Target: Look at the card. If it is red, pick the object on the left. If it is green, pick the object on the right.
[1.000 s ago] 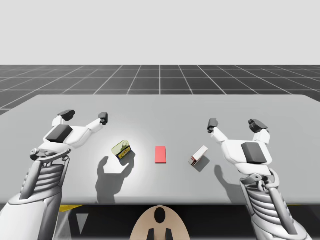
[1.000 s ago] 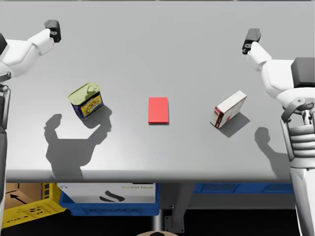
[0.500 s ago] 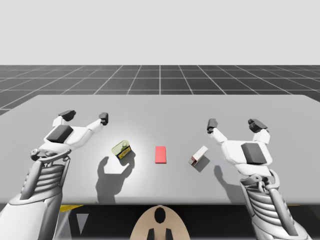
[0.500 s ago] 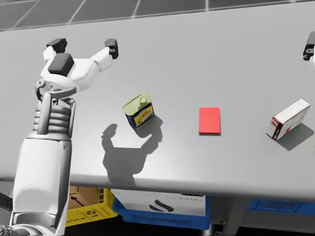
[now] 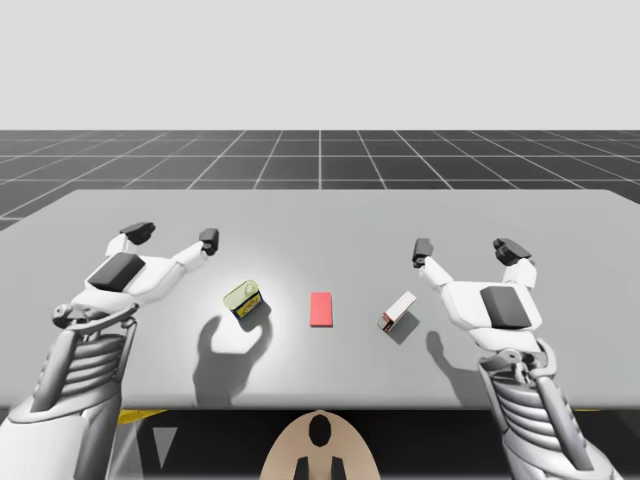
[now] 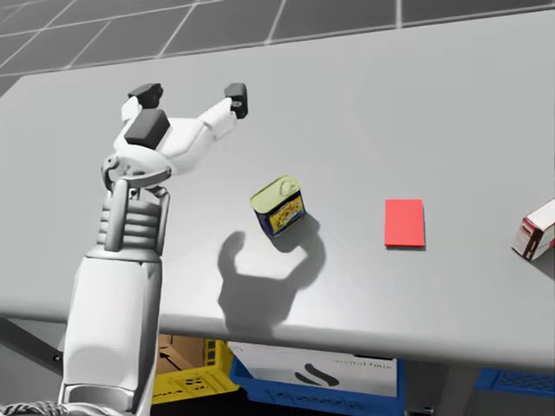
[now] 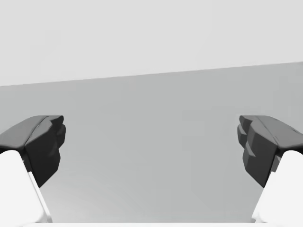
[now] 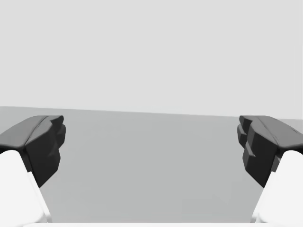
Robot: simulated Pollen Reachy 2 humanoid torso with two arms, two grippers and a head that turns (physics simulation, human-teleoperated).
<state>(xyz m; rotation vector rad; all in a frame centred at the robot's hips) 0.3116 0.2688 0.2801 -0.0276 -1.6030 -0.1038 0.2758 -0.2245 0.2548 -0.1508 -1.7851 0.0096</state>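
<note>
My left claw (image 5: 173,235) hangs over the table (image 5: 320,215) toward its left edge. It is spread wide with nothing between the fingers, and its wrist view has bare grey tabletop ahead of the dark fingertips (image 7: 42,146). My right claw (image 5: 467,249) hangs near the right edge, spread just as wide, holding and touching nothing. The red card (image 5: 321,308) lies flat midway between the two side edges, closer to the near edge than the far one. The yellow-green rectangular can (image 6: 278,205) stands left of the card, between it and my left claw, well apart from both. The white box (image 5: 397,311), red at one end, sits right of the card, seemingly on its side.
</note>
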